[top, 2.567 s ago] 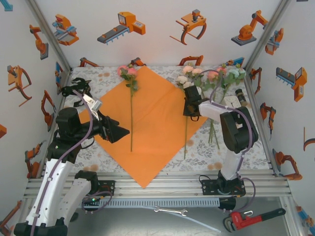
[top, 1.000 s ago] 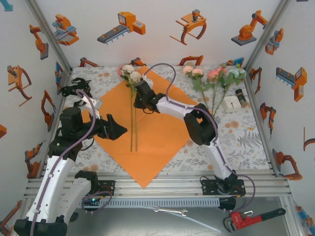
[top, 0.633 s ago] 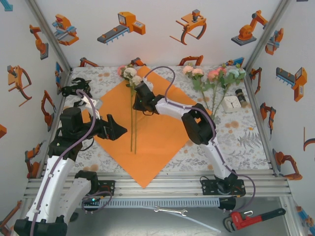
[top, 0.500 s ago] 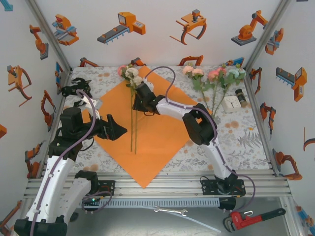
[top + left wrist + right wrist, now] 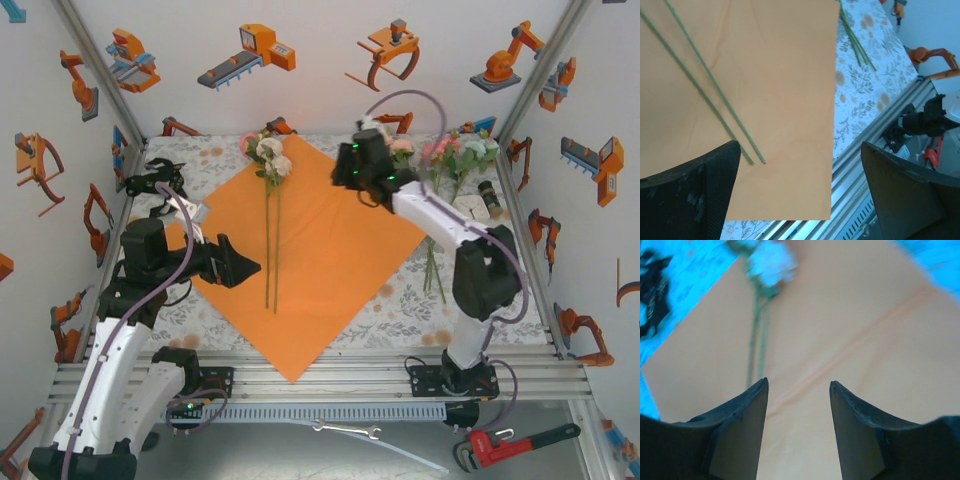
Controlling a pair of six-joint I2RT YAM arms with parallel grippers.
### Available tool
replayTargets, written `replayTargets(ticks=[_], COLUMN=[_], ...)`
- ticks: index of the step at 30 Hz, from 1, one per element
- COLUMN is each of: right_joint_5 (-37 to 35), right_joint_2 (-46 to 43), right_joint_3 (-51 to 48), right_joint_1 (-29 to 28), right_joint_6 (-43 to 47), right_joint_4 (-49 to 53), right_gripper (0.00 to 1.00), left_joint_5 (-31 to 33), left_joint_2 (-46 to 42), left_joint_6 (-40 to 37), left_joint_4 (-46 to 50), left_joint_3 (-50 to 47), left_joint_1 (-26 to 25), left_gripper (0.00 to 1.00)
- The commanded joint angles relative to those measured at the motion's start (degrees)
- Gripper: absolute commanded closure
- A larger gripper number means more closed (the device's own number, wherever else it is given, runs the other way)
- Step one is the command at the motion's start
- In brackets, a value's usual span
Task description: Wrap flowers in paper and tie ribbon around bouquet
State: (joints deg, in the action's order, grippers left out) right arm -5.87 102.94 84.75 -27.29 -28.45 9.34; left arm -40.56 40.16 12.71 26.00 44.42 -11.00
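Flowers (image 5: pixel 268 158): two lie side by side on the paper (image 5: pixel 340 250), blooms at its far corner.
Right fingers (image 5: pixel 740 425): spread, empty, above the paper.
Left fingers (image 5: pixel 700 190): spread wide, empty, over the paper's left edge.
Other flowers (image 5: pixel 455 150): on the counter (image 5: pixel 490 290), off the paper's right corner.
Ribbon (image 5: pixel 148 181): off the paper's left corner.
Progress: early; nothing wrapped or tied yet.

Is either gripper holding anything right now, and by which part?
Nothing. Both the left gripper and right gripper are open and empty above the paper.

Robot lab booth — aluminium rails (image 5: pixel 330 375), robot-print walls (image 5: pixel 310 90), red wrench (image 5: pixel 515 443)
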Motion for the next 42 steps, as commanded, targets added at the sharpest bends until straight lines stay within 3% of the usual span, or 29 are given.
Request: replayTargets(ticks=[1, 7, 10, 13, 26, 37, 42], right_joint_5=[-0.45, -0.54, -2.78, -0.37, 2.44, 3.77, 9.85], right_joint_2=[-1.26, 4.91, 10.12, 14.13, 25.92, 24.15, 20.16], right_joint_3=[-2.29, 2.27, 6.65, 9.88, 18.38, 19.31, 17.66], right_joint_1=[7.13, 16.60, 19.06, 20.99, 22.38, 22.37, 22.37], right_joint_6=[8.91, 19.36, 23.14, 24.82, 25.92, 23.65, 21.09], right_joint_4=[6.56, 13.99, 17.27, 19.12, 23.88, 25.83, 24.06], right_gripper=[0.50, 0.52, 0.54, 0.58, 0.73, 0.65, 0.64], left_joint_5=[-6.40, -6.13, -5.85, -5.25, -3.92, -3.40, -3.25], left_joint_2=[-2.03, -2.10, -1.94, -2.08, -1.57, -1.16, -0.82], left_joint_6=[0.55, 0.94, 0.96, 0.86, 0.57, 0.47, 0.47], left_joint_4=[-4.71, -5.19, -5.08, -4.86, -4.07, -3.85, -3.71], left_joint_3=[-0.80, -1.18, -1.14, -1.18, -1.01, -0.99, -0.83], left_joint_1=[-0.15, -0.09, -0.16, -0.11, -0.17, -0.16, -0.14], left_gripper=[0.03, 0.03, 0.03, 0.03, 0.03, 0.03, 0.03])
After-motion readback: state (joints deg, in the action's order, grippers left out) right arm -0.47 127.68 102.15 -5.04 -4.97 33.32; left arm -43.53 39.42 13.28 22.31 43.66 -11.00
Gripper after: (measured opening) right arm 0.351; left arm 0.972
